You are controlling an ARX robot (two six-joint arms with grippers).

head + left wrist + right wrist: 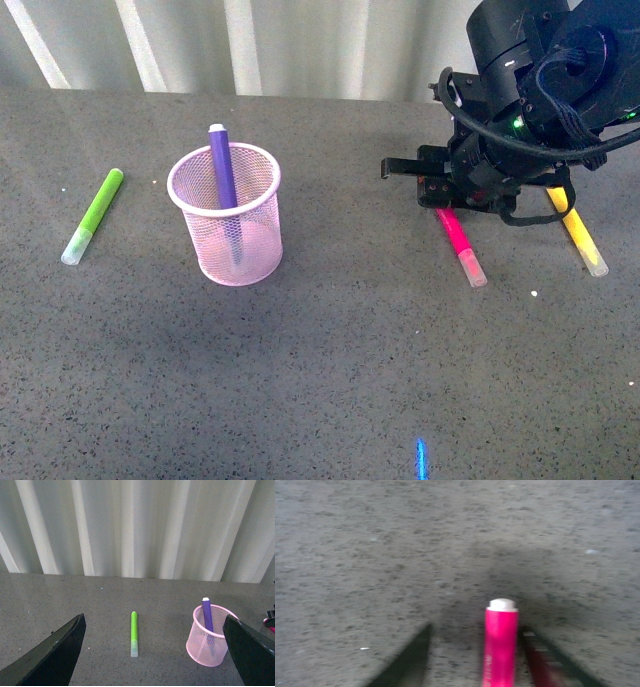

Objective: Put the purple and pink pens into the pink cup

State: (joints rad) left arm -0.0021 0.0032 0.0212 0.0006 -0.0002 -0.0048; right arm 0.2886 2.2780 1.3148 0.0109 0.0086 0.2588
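Lying flat on the grey desk (330, 380) towards its far right corner, the pink pen (458, 240) runs from the far edge towards the near edge, veering slightly right. Its clear cap points at the near edge and its white end at the far edge. The right fingers (404, 665) straddle its far end, spread wider than the barrel. One finger is just beside the pen and the other stands apart from it, so they are not clamped on it. Faint print on the barrel is too blurred to read.

The purple pen (222, 165) stands nearly upright in the pink cup (250, 255), white end up, leaning on the far rim. The cup stands left of the desk's middle.

Count: four markers, one cup. The green marker (95, 213) lies near the left edge and the yellow marker (578, 232) near the right edge, both with clear caps towards the near edge. The yellow marker is partly hidden by the right arm.

The left fingers (56, 651) are spread wide and hold nothing. A pleated white curtain (129, 523) hangs behind the far edge.
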